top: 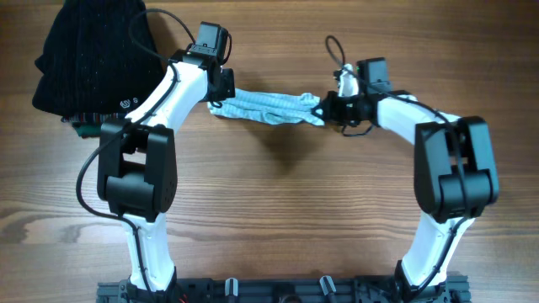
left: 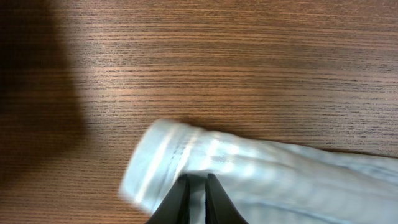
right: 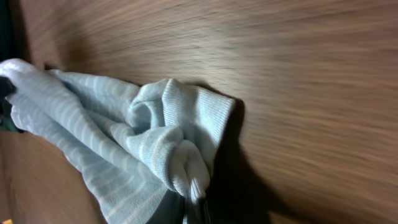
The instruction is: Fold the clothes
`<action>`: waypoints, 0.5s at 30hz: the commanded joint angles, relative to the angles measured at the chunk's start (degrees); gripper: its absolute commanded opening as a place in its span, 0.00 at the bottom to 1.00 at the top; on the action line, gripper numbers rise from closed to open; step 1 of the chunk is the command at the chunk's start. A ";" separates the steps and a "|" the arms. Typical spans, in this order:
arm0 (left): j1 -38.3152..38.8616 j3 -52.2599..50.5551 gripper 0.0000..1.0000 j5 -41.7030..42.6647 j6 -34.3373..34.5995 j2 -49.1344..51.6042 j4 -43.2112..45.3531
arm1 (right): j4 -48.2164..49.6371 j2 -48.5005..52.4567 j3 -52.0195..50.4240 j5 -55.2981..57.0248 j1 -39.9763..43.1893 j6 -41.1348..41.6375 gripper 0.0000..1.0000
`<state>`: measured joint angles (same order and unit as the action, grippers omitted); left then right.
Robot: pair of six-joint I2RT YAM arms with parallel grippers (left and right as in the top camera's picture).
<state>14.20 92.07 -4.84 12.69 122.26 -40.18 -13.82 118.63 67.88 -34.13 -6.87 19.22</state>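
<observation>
The clothes [top: 265, 108] are one small pale blue-white striped garment, stretched in a band between both grippers, with its shadow on the wood below. My left gripper [top: 221, 93] is just above its left end. In the left wrist view the hemmed edge of the garment [left: 249, 168] lies under the dark fingers of the gripper [left: 198, 188], which stand nearly together with no cloth between them. My right gripper [top: 324, 108] holds the right end. In the right wrist view the bunched fabric [right: 112, 124] gathers into a pinch at the gripper [right: 198, 208], shut on it.
A black knit garment [top: 93, 55] lies heaped at the back left corner, with a dark green garment [top: 82, 128] peeking out under its front edge. Both arm bases stand at the table's front edge [top: 278, 290]. Bare wood [top: 278, 202] lies between them.
</observation>
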 commanded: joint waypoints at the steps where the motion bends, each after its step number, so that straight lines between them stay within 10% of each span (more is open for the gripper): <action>1: 0.17 -0.24 0.11 -0.39 -0.50 0.44 -0.07 | -3.69 -2.19 -0.59 2.12 5.99 -5.25 0.04; 15: 0.17 -0.24 0.09 -0.37 -0.48 0.28 -0.90 | -13.70 -9.01 1.60 2.14 14.64 -16.31 0.04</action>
<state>14.20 92.07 -4.84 12.69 122.26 -40.53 -25.71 111.81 67.88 -32.49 8.38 6.35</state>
